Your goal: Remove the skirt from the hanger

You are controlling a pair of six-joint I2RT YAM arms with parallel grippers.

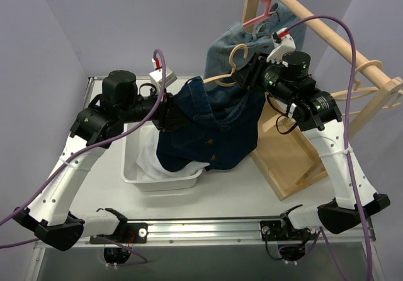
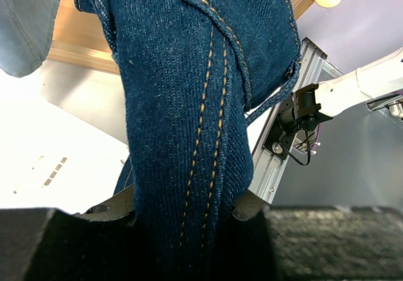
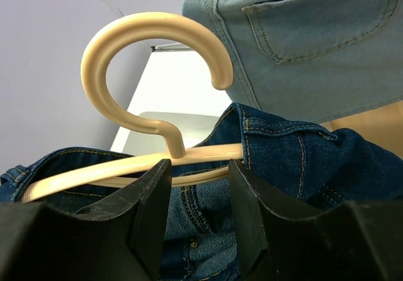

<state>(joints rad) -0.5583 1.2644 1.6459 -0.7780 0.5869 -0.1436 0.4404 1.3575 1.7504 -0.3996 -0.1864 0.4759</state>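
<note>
A dark blue denim skirt (image 1: 214,130) hangs on a cream hanger (image 1: 238,57) held in the air above the table, its hook free of the rail. My right gripper (image 1: 255,73) is closing on the hanger just under the hook. In the right wrist view its fingers (image 3: 151,193) stand narrowly either side of the hanger (image 3: 157,22) neck, against the bars, with the skirt (image 3: 302,161) behind, around my right gripper (image 3: 198,174). My left gripper (image 1: 165,118) is shut on the skirt's left edge. In the left wrist view my left gripper (image 2: 186,208) pinches a seamed fold of the skirt (image 2: 189,104).
A white bin (image 1: 135,167) with white cloth (image 1: 151,161) sits under the skirt's hem. A wooden rack (image 1: 327,35) stands at the right, carrying a light blue denim garment (image 1: 252,38) on a pink hanger (image 1: 267,4) and spare wooden hangers (image 1: 365,86).
</note>
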